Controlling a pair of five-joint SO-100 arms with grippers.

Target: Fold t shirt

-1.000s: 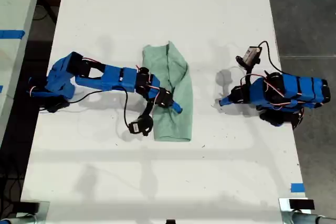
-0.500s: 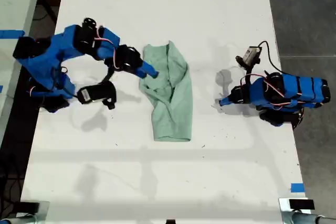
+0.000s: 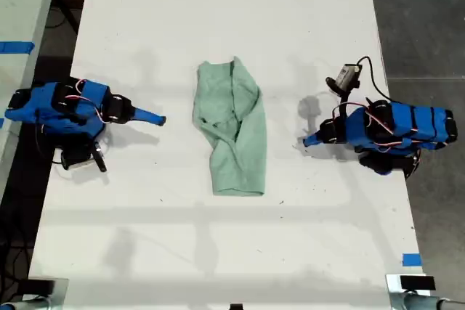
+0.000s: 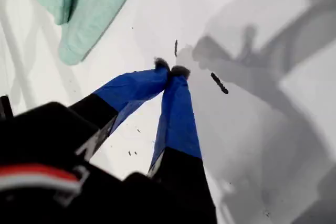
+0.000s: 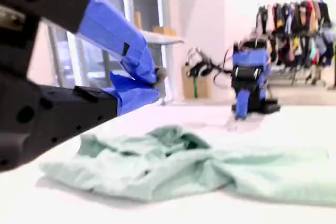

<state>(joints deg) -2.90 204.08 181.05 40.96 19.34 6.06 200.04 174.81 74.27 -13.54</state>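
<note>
Across the white table [image 3: 218, 252], going by the second wrist view, nearest first. My second gripper [image 5: 156, 77] has its blue-taped jaws pressed together at the tips, nothing between them. It hangs nearly level some way above the table top. In the exterior view this gripper [image 3: 158, 118] sits at the exterior view's left, pointing toward the middle, with bare table between it and the cloth.

Next out is the t shirt [image 5: 173, 166], pale mint, lying flat on the table in a rumpled long strip with creases and a bunched ridge. In the exterior view the t shirt [image 3: 236, 136] lies mid-table between the two arms, touched by neither, its wider end toward that view's top.

Farthest is my first gripper [image 3: 306, 141], at the exterior view's right, tilted down with its tip at or just above the table. In its own wrist view the first gripper [image 4: 170, 70] has jaws closed tip to tip, holding nothing, and one end of the t shirt [image 4: 84, 3] is well apart from it. A strip of blue tape [image 3: 411, 259] is stuck near the table's edge at the exterior view's lower right.
</note>
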